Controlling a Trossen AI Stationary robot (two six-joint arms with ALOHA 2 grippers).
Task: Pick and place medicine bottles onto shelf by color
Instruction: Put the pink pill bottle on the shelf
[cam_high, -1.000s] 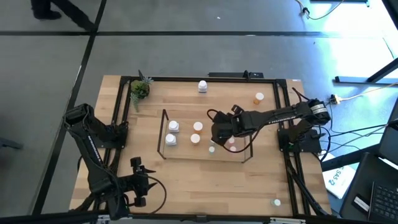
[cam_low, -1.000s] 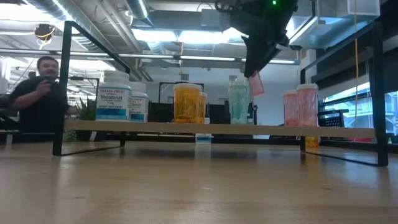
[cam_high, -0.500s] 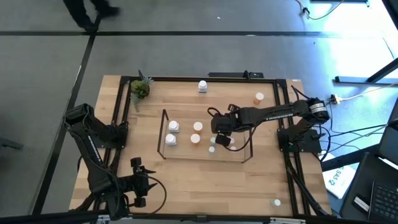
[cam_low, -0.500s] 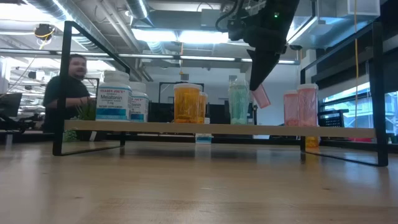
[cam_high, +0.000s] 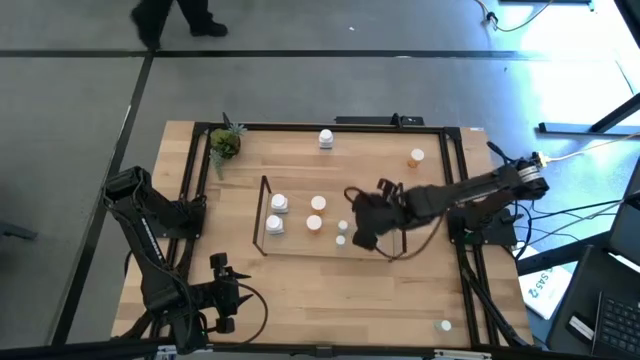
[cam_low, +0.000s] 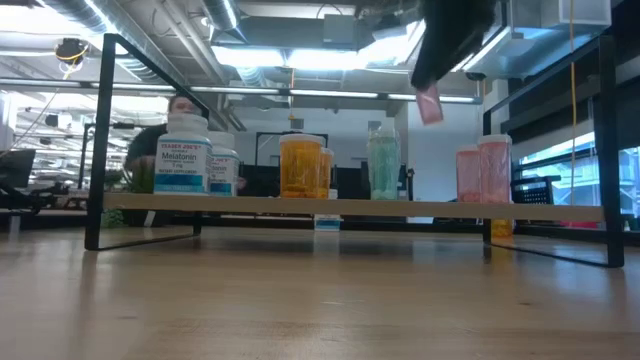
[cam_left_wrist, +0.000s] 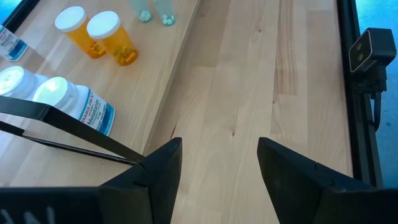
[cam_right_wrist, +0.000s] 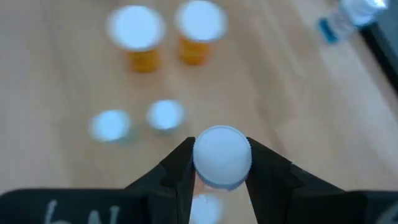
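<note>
Pink is the colour of the small bottle (cam_low: 429, 105) that the right claw (cam_right_wrist: 222, 180) grasps by its white cap; in the low view this bottle hangs tilted in the air, above the shelf (cam_low: 350, 208) and not touching it. In the high view the right claw (cam_high: 366, 225) is over the right part of the shelf (cam_high: 264, 210), and the arm reaches in from the right side of the bench (cam_high: 300, 300).

On the shelf, from left to right in the low view, stand two white bottles (cam_low: 182, 165), two orange bottles (cam_low: 300, 166), two teal bottles (cam_low: 383, 166) and two pink bottles (cam_low: 493, 170) near the right end frame. All of them stand upright with their caps on.

Off the shelf, one white-capped bottle (cam_high: 325, 138) stands at the far edge of the bench and one orange bottle (cam_high: 416, 157) at the far right. A small green plant (cam_high: 224, 144) is at the far left corner.

The left claw (cam_left_wrist: 217, 168) waits over the near left part of the bench, its fingers apart and grasping nothing. A person (cam_low: 165, 135) shows behind the white bottles in the room.
</note>
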